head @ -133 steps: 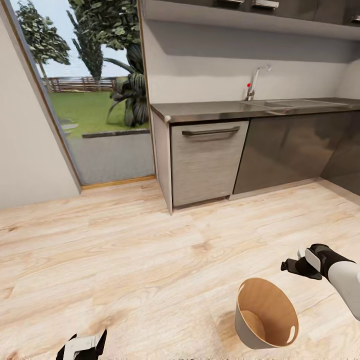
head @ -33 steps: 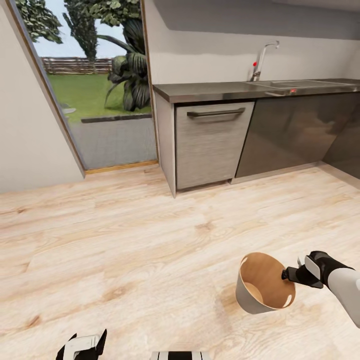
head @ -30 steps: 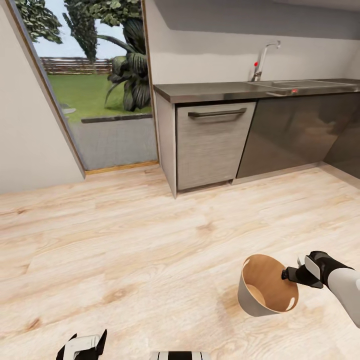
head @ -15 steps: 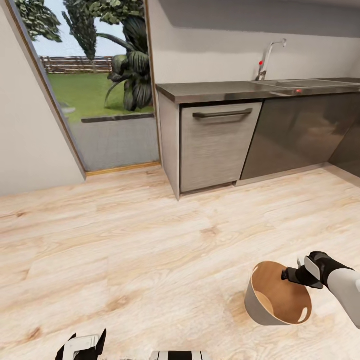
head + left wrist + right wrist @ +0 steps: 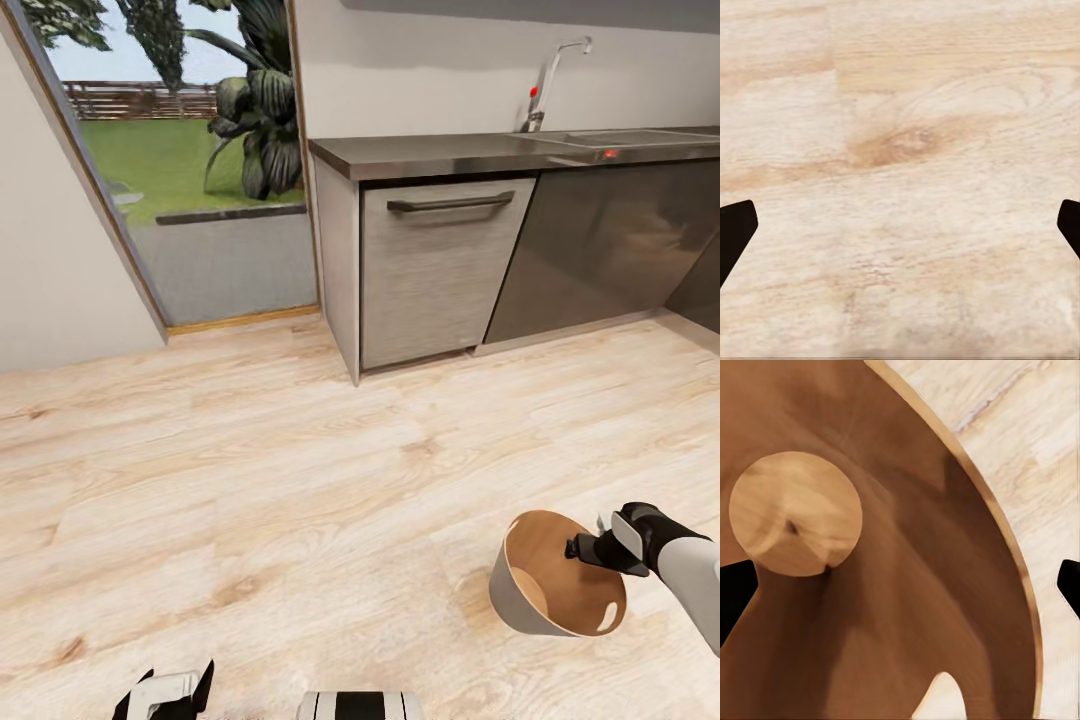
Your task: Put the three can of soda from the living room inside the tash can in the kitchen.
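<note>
While the right gripper [image 5: 585,547] hung over the bin's [image 5: 515,600] rim with its jaws spread wide and nothing between them, the whole view had slid since 1 second earlier, so I'd say the base moved, not the bin. That bin sat on the wood floor [image 5: 260,480] near the dishwasher [image 5: 440,270], and its bottom [image 5: 795,514] looked bare, so by my read 0 cans were in yet. Left gripper [image 5: 170,692] was wide open over bare floor too.
</note>
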Tool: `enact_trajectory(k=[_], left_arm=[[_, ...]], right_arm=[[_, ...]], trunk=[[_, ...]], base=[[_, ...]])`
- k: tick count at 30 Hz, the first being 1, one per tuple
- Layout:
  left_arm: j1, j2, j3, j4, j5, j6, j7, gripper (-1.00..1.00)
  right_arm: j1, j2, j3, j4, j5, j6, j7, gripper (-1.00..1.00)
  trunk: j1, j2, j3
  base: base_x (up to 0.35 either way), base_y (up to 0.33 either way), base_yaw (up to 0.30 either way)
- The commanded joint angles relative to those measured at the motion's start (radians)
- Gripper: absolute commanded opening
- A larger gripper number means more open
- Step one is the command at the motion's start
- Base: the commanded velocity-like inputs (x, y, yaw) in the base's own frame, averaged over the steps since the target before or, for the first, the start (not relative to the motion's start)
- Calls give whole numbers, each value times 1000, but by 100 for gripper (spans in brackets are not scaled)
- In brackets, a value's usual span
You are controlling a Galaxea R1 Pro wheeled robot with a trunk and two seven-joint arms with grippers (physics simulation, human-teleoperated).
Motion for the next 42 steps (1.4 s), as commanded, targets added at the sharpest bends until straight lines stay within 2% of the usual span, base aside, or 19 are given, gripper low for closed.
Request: enact_trajectory(k=[1,42], left_arm=[[0,0,0,0,0,0,0,100],[1,0,-1,-1,1,-1,-3,100]], right_arm=[[0,-1,0,-1,0,0,0,100],[12,2,0,-6,1,-1,0,100]], trunk=[[0,0,0],[0,0,0]], base=[[0,0,0],[-19,-32,0]])
